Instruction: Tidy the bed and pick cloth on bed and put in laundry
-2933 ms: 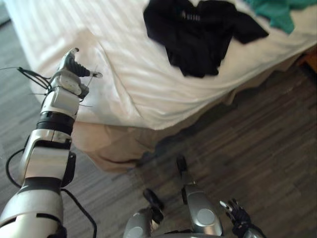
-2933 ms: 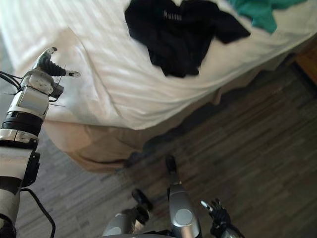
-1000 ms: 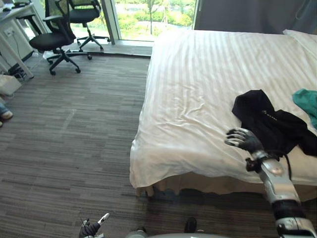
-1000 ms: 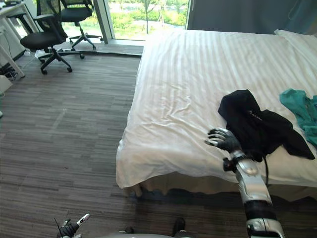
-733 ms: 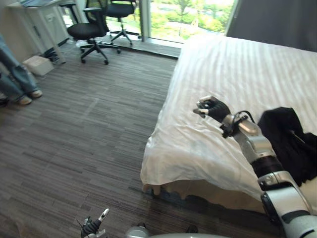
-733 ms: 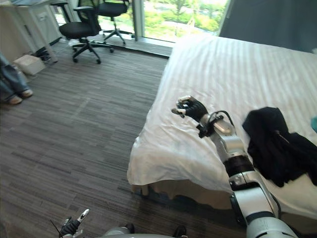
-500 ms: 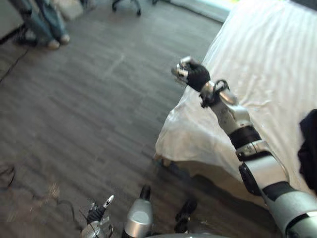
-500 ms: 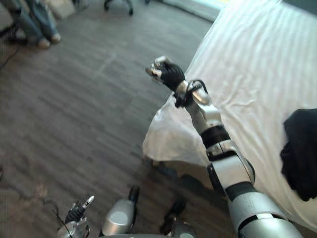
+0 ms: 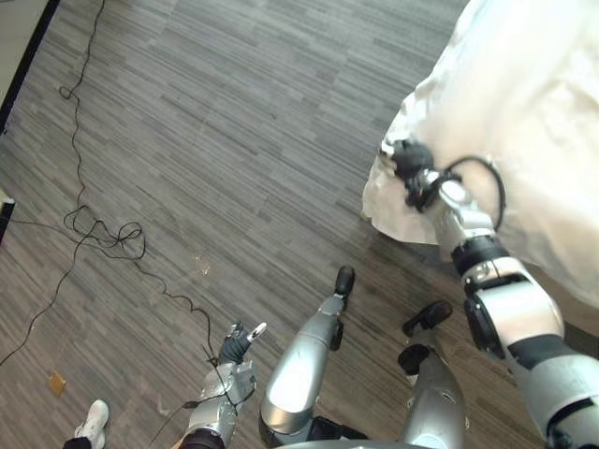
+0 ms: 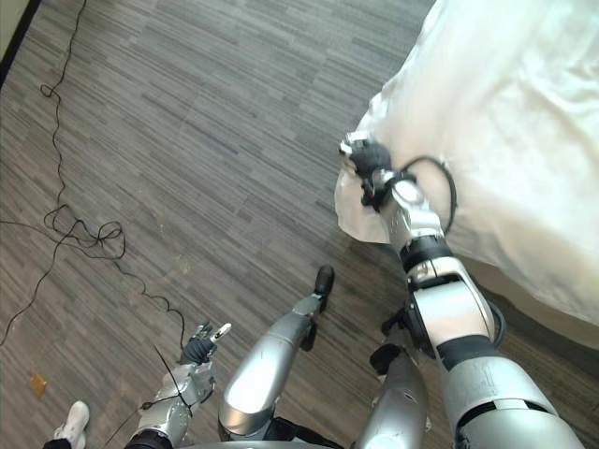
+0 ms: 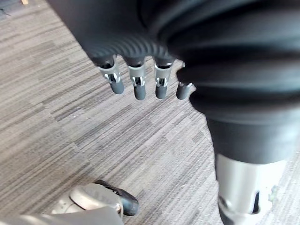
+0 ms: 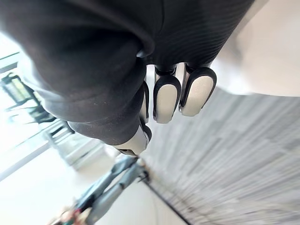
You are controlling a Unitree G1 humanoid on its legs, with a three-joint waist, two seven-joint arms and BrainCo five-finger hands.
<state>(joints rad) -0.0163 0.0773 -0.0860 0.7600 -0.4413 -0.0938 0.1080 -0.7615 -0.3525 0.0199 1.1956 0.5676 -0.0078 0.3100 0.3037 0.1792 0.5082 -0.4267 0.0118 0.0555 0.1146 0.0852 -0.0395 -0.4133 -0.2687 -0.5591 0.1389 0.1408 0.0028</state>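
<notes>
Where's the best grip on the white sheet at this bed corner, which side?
Pinch the white sheet at its hanging corner fold, coming from the floor side: there it drapes loose off the edge, while on top it lies flat. The right hand is nearest.

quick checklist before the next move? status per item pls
1. Left hand free: ok, open, high over the floor.
2. Right hand at the sheet corner, gripping it: cannot tell.
3. Cloth located: not ok; the head looks at floor and sheet corner.
4. Head aimed at the bed top: not ok.
5. Bystander clear: not ok, a shoe stands near the left hand.
</notes>
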